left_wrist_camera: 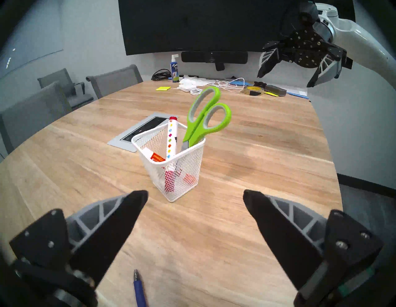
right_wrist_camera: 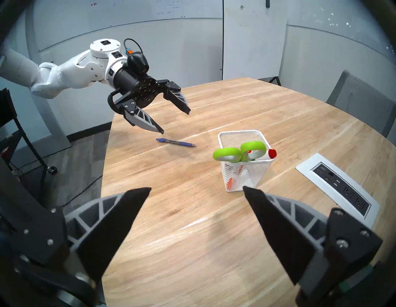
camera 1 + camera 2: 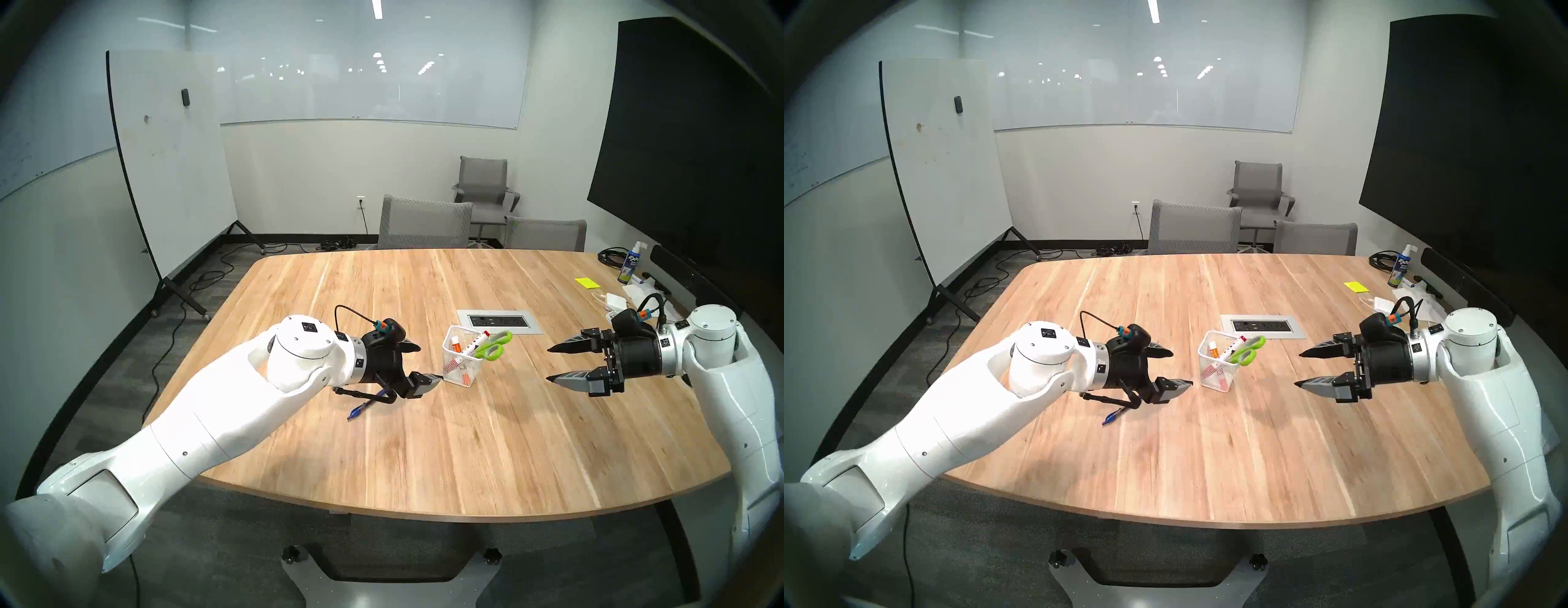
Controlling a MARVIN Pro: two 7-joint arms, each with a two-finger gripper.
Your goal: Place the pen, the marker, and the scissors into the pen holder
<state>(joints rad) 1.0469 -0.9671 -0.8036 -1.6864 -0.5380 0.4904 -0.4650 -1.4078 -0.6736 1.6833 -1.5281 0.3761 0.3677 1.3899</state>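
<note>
Toward the middle of the wooden table (image 3: pixel 424 424), the head view shows the pen holder (image 3: pixel 460 361) already carrying the scissors (image 3: pixel 492 346) and the marker (image 3: pixel 475 342), both leaning against its right rim because they stand taller than the cup. The pen (image 3: pixel 360 409) lies flat nearer the table's left edge, partly hidden beneath the left gripper (image 3: pixel 426 363), whose jaws stand apart and empty. The right gripper (image 3: pixel 551 364) hangs over the right half of the table, jaws apart, holding nothing.

From the left wrist, the silver pen tip shows between the spread fingers, pointing at the cup; the gripper seems poised above it for a pick.

From the right wrist, the pen lies wholly clear on the wood, well apart from the holder toward the left edge. Judged from this, only the pen remains to be placed.
</note>
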